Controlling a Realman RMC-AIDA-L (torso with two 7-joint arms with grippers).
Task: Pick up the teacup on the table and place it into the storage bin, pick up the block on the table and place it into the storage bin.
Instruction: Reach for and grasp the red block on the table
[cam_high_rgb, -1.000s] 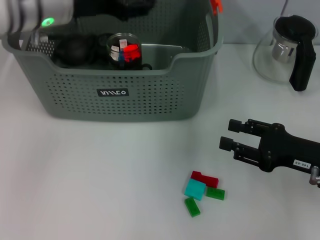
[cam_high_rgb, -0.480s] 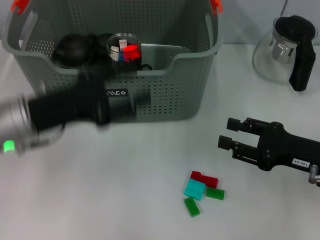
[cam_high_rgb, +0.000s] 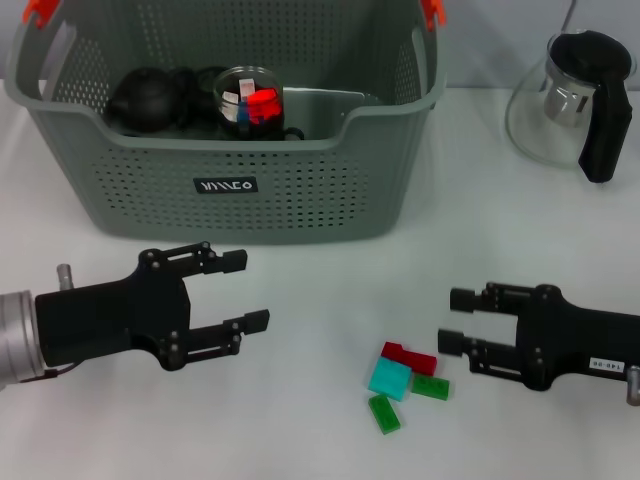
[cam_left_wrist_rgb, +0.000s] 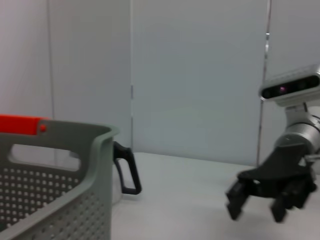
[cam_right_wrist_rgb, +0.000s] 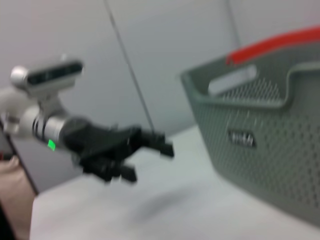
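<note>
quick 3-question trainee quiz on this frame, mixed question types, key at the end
1. True or false: the dark teacup sits inside the large grey perforated storage bin.
2. Which gripper is nearer the cluster of red, cyan and green flat blocks on the white table? A) left gripper B) right gripper
3. Fill in: the glass teapot with the black handle stands on the robot's ____ side of the bin.

Key: 1 true. 2 B; it hangs open just beside the blocks, while the left gripper, also open, is in front of the bin. 3 right.
</note>
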